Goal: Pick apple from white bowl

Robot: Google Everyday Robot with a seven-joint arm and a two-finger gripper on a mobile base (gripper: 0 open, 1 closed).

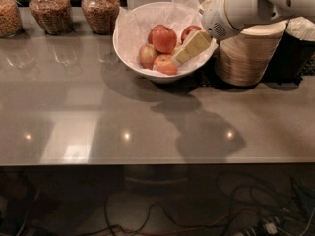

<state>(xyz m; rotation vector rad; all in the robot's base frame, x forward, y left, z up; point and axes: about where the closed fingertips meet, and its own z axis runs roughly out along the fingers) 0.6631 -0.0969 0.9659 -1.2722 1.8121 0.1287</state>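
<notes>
The large white bowl (130, 45), lined with crinkled white tissue paper, stands at the back middle of the grey counter. Several red and yellow-red apples lie in it; the biggest red apple (164, 37) sits on top, another apple (165, 65) lies at the front. My gripper (189, 48) comes in from the upper right on a white arm. Its cream-coloured tip hangs over the right side of the bowl, pointing down-left at the apples, right next to the front one.
Three glass jars (101, 9) of nuts and grains stand along the back left. A stack of beige disposable bowls (248, 53) stands just right of the white bowl, under my arm. A dark container (295, 48) is at the far right.
</notes>
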